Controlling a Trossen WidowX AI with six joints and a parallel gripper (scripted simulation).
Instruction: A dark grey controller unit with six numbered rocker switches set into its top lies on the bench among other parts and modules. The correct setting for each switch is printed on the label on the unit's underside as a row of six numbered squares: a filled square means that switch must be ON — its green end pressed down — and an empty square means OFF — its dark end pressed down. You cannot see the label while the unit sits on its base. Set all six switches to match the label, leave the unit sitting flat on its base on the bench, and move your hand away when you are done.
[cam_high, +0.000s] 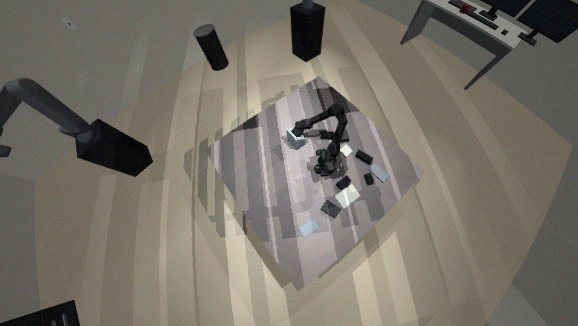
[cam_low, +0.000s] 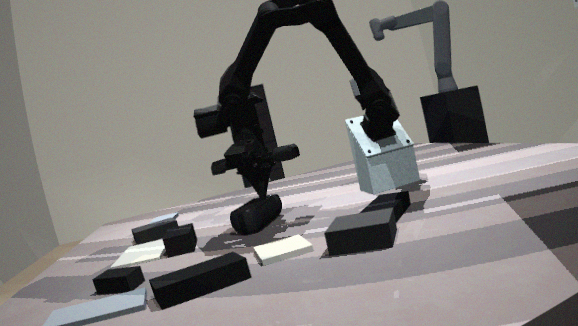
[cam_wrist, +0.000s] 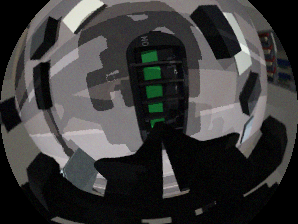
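The dark controller unit (cam_low: 250, 218) (cam_wrist: 156, 41) sits on its base on the bench, mostly hidden under the arm in the top view. In the wrist view, "ON" is printed at the top and green ends show down the left column. Five rockers show, the fifth (cam_wrist: 157, 122) partly covered; the fingers hide the lowest part. Which ends are pressed down is hard to tell. The label is hidden underneath. My gripper (cam_low: 263, 196) (cam_wrist: 158, 124) is shut and empty, pointing down, its tips at the unit's top over the lower rockers, touching or nearly so.
The arm's base stands on a pale blue-grey box (cam_high: 296, 140) (cam_low: 392, 172). A large dark block (cam_low: 360, 235), a cream slab (cam_low: 284, 249) and a long black block (cam_low: 200, 282) lie around the unit. Several other dark blocks and pale slabs lie farther along the bench.
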